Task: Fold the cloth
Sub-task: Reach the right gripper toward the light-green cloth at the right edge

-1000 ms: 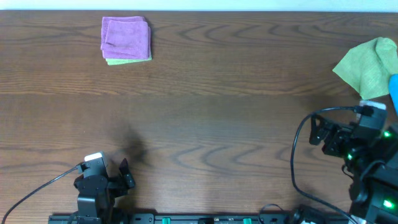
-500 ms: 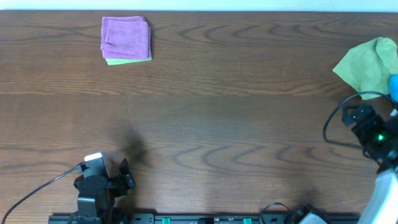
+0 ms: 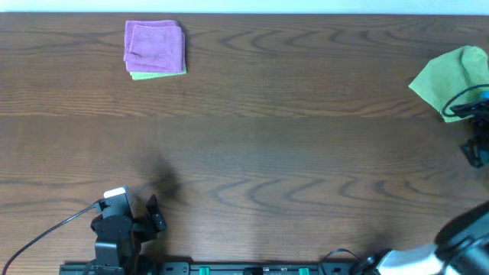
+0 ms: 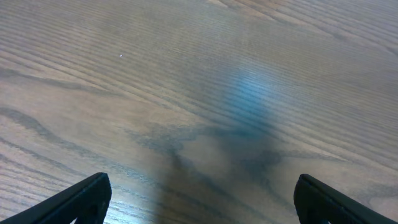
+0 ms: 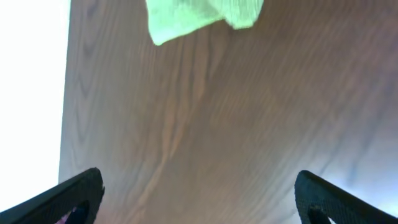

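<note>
Two grippers, both spread wide, both empty.
Left gripper (image 4: 202, 202) over dark wood-grain table (image 3: 252, 137), near left; right gripper (image 5: 199, 199) at right edge, near the rumpled cloth (image 3: 454, 80) lying far right. Purple cloth (image 3: 155, 47) folded, far left.

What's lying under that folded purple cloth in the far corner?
A green cloth; only a thin strip shows past the near edge of the purple cloth. The rest is covered.

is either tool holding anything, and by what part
Nothing is held. The left tool and right tool are both open and empty; the cloth lies on the table, untouched.
</note>
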Controlling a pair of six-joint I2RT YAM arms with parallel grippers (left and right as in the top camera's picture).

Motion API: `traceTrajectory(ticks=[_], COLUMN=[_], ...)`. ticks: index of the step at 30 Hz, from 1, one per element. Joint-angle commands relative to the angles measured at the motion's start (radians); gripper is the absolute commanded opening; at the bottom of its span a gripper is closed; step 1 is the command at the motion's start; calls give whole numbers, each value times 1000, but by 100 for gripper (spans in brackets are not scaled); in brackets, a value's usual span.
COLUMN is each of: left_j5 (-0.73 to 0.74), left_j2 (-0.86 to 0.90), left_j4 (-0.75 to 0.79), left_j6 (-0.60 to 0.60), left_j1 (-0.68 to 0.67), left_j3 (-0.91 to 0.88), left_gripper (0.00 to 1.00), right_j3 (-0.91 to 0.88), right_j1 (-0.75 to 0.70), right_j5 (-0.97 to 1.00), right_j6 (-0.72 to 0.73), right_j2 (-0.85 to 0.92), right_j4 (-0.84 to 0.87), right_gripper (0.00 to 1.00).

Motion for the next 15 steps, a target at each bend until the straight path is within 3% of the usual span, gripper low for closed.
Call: traceTrajectory(ticks=[1, 8, 12, 15], left_j5=[0, 0, 0, 0], left_j2=[-8, -8, -8, -8], left_j4=[-56, -56, -56, -56], left_j6=[22, 22, 22, 22], left_j1=[4, 4, 4, 4], left_j3=[-12, -12, -12, -12], left_gripper=[95, 95, 95, 95], right_j3=[107, 334, 403, 428], right_j1=[-10, -7, -7, -3], right_j5=[-20, 249, 388, 378], right_j6=[-173, -599, -694, -715], right_j2=[88, 266, 331, 365], right_j4=[-53, -241, -239, -174], right_gripper=[99, 99, 99, 99])
